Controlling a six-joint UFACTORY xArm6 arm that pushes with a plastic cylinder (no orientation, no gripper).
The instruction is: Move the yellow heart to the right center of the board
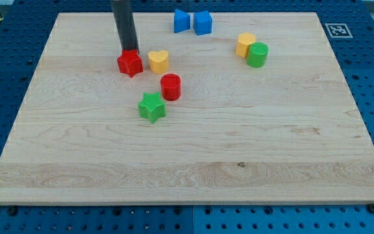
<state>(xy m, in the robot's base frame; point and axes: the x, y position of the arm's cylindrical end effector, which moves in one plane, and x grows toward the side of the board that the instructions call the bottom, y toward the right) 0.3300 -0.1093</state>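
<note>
Camera view, near to far: green star-shaped block (152,106), red cylinder block (171,86), then yellow heart-shaped block (159,61) left of centre on the wooden board (239,169), just beside the red star-shaped block (130,63). My tip (129,51) touches that red star's far edge; no jaws, bare rod. Risk: pushing now drags the red star into the heart, skewing it.

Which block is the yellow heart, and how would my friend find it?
Start at the dark rod near the board's top left. My tip ends at the red star; the yellow heart sits just right of it. The other yellow block sits far right beside a green cylinder.
</note>
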